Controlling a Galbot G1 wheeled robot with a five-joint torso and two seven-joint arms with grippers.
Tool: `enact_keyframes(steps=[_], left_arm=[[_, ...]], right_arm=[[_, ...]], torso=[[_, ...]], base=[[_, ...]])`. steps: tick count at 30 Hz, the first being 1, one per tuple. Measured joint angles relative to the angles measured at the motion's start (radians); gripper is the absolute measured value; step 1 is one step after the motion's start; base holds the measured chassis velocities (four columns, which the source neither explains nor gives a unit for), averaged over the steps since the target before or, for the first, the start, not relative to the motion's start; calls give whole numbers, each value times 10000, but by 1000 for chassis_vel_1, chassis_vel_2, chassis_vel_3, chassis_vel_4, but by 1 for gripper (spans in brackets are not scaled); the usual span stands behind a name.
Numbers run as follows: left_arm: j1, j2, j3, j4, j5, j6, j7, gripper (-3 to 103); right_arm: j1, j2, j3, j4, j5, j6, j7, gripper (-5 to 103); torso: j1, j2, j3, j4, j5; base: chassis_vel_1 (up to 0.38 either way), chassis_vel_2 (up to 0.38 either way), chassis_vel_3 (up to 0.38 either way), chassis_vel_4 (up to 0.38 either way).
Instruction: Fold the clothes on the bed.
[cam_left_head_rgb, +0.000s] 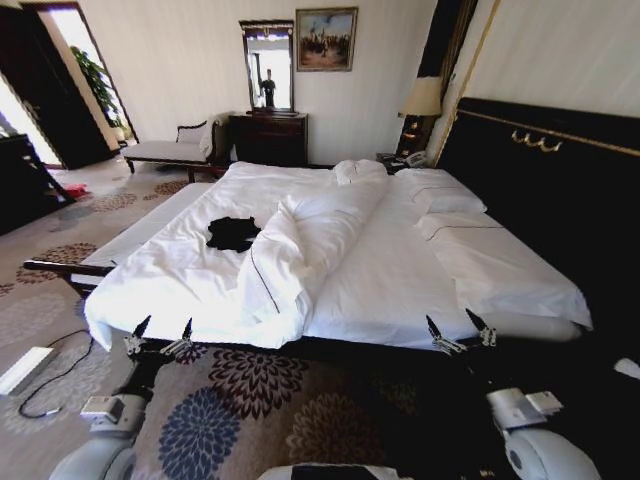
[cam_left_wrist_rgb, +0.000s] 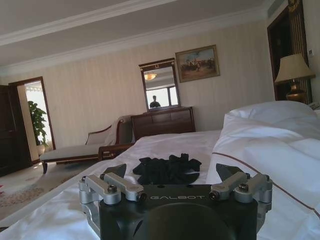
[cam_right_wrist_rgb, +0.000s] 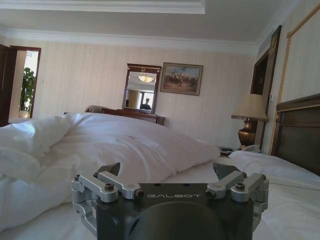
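Observation:
The clothes (cam_left_head_rgb: 233, 233), a crumpled black heap, lie on the white duvet of the bed (cam_left_head_rgb: 400, 270), left of a bunched fold of duvet. In the left wrist view the clothes (cam_left_wrist_rgb: 167, 169) sit just beyond my left gripper (cam_left_wrist_rgb: 174, 172), which is open. My left gripper (cam_left_head_rgb: 162, 329) hovers at the bed's near edge, short of the clothes. Further right along that same edge, my right gripper (cam_left_head_rgb: 459, 326) is open; in its wrist view it (cam_right_wrist_rgb: 167, 170) faces the heaped duvet (cam_right_wrist_rgb: 100, 145).
A dark headboard (cam_left_head_rgb: 545, 170) runs along the right. A bench (cam_left_head_rgb: 165, 150), dresser with mirror (cam_left_head_rgb: 268, 135) and lamp (cam_left_head_rgb: 422, 100) stand beyond the bed. Patterned carpet (cam_left_head_rgb: 240, 410) lies before me, with a white box and cable (cam_left_head_rgb: 30, 375) at left.

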Motion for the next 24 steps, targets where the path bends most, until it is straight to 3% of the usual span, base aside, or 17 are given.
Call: enact_keyframes(steps=[5,11,18,24], left_arm=[[-4,8,-3,-55,-8,12,-3,103],[-12,-8,10,-45,-15,20,-4,96],[46,-54,-7,45,0,-35,6,102],[58,-74,-10,57,-3,-53,12,99]], right_arm=[[21,4,-6,-9,-3,1,0,100],[23,0,0,-28,-3,5,0,100],[8,30,-6,-30,-66,11,0,100],[58,18,-19,-51,-88,11,20,100]], torso=[[0,0,0,-1,3],[-1,0,0,0,2],[0,0,0,-1,0],[0,-1,-1,0,0]], base=[[-213,216,218,-215],[-225,234,237,-228],[-222,203,224,-202],[-184,206,196,-200]])
